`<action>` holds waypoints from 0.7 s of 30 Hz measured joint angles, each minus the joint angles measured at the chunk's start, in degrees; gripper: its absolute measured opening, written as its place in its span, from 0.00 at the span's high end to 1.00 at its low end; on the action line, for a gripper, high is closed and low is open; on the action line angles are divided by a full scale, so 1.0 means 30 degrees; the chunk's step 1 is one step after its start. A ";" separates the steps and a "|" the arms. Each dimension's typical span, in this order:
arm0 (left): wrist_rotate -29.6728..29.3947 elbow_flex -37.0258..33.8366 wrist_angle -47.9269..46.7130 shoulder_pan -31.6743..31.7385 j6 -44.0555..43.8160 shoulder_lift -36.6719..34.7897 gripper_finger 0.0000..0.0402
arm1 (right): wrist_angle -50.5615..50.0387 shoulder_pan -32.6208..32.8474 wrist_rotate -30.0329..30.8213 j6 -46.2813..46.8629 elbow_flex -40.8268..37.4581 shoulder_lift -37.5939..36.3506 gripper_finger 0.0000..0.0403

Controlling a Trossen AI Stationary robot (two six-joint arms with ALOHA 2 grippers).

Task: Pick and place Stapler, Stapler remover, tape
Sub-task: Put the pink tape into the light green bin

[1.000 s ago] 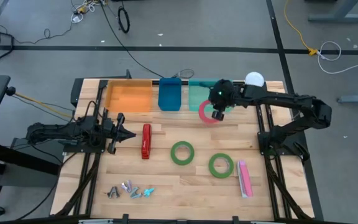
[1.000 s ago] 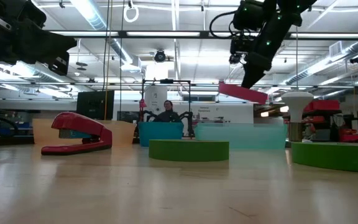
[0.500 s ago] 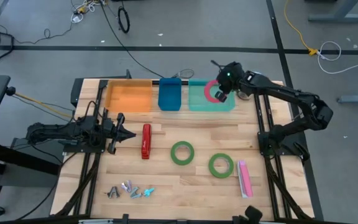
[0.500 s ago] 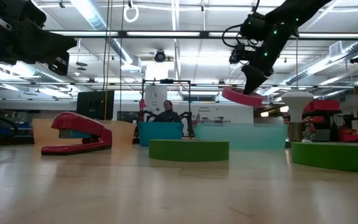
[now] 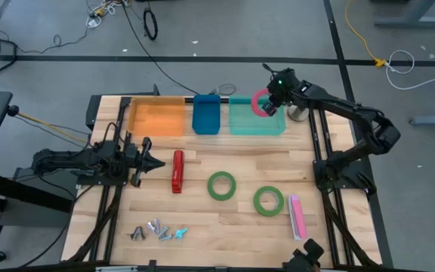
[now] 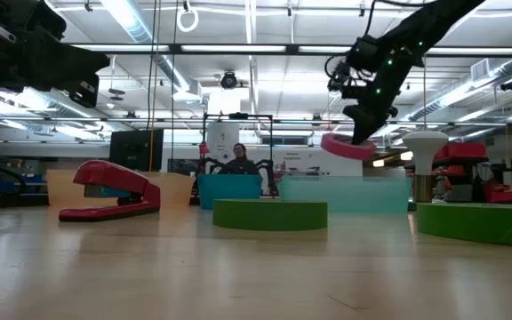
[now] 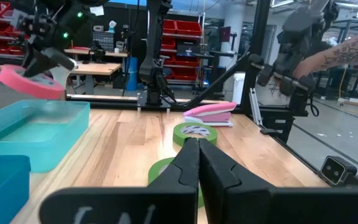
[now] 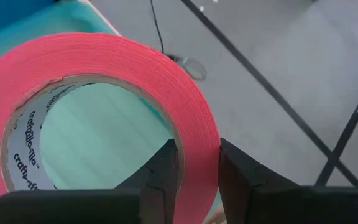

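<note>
Pink tape roll (image 8: 98,99), partly cut off in the wrist view, is pinched by the right end effector (image 5: 275,98).

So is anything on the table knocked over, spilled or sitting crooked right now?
Nothing stands out. The right gripper holds the pink tape roll over the teal bin. Both green tape rolls lie flat, and the red stapler sits upright.
</note>
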 joint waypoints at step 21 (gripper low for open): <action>0.0000 -0.0005 0.0000 0.0002 -0.0005 -0.0007 0.99 | -0.0148 -0.0264 0.0766 -0.0001 0.0000 0.3435 0.77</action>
